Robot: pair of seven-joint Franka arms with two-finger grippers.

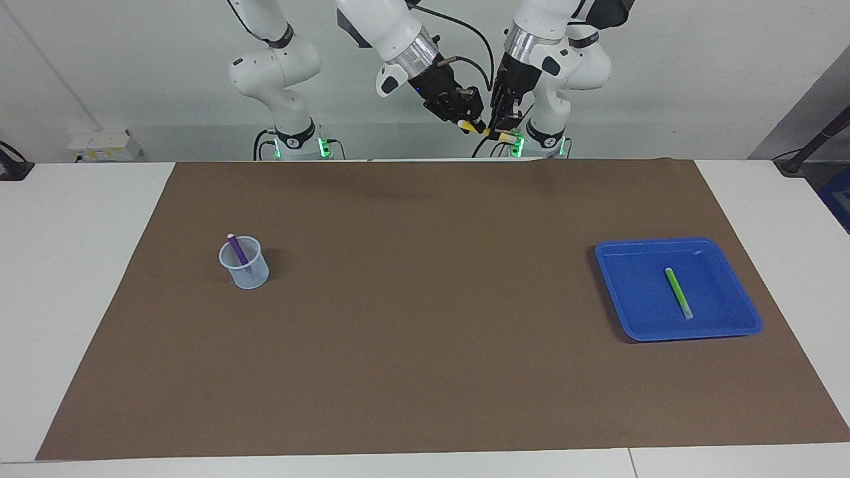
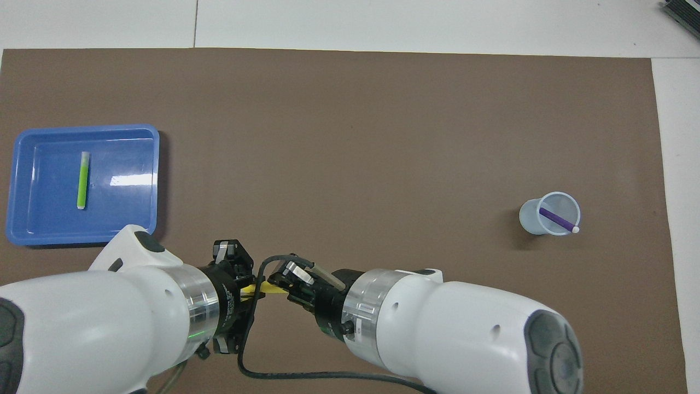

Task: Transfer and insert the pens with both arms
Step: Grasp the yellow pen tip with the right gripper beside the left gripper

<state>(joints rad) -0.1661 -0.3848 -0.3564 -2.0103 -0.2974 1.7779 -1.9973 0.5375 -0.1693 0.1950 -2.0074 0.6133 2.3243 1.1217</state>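
The yellow pen (image 1: 483,131) hangs slanted in the air above the mat's edge at the robots' end. My left gripper (image 1: 499,126) is shut on it near one end. My right gripper (image 1: 467,121) sits at the pen's other end. In the overhead view a short stretch of the yellow pen (image 2: 268,288) shows between the left gripper (image 2: 249,287) and the right gripper (image 2: 281,282). The purple pen (image 1: 238,252) leans inside a clear cup (image 1: 247,273) toward the right arm's end. The green pen (image 1: 678,292) lies flat in a blue tray (image 1: 664,243) toward the left arm's end.
A brown mat (image 1: 425,318) covers most of the white table. From above, the cup (image 2: 533,219) and the tray (image 2: 87,128) lie wide apart with bare mat between them. Both arms' bodies hide the mat nearest the robots in the overhead view.
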